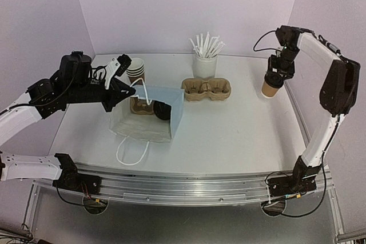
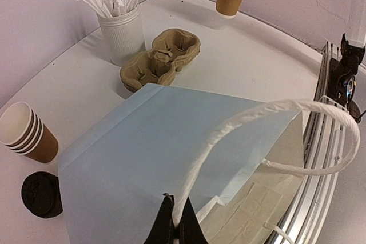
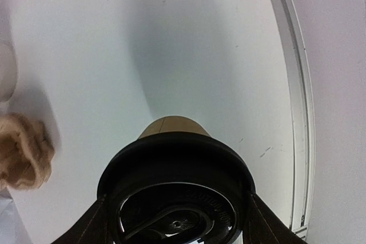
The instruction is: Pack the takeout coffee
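Our left gripper [image 2: 174, 221] is pinched together on the upper handle [image 2: 246, 124] of the white paper bag [image 2: 143, 158], which lies near the left edge of the worktop [image 1: 229, 130]. We judge it is lifting the mouth so cups can go in. Our right gripper [image 3: 177, 227] is clamped across the black lid [image 3: 177, 170] of a brown cup [image 1: 268, 90] close to the right edge, towards the far right corner, probably to carry it to the pulp carrier [image 1: 206, 88] inside the open bag.
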